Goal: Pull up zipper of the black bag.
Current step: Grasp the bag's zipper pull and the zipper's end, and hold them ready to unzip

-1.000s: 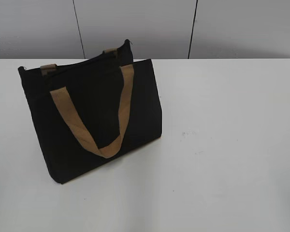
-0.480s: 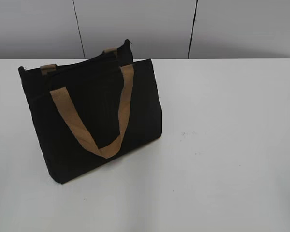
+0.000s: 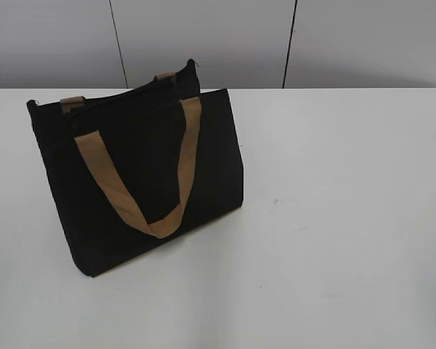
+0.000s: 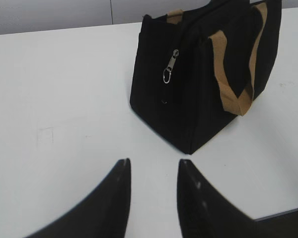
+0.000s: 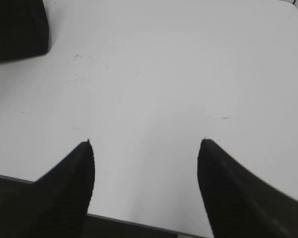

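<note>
The black bag stands upright on the white table at the left, with tan loop handles. In the left wrist view the bag shows its end face, where the zipper's silvery pull hangs down near the top. My left gripper is open and empty, high over the table, well short of the bag. My right gripper is open wide and empty above the table's near edge; a corner of the bag shows at that view's top left. Neither gripper shows in the exterior view.
A grey panelled wall runs behind the table. Faint scuff marks lie on the tabletop right of the bag. The table's front edge shows under my right gripper.
</note>
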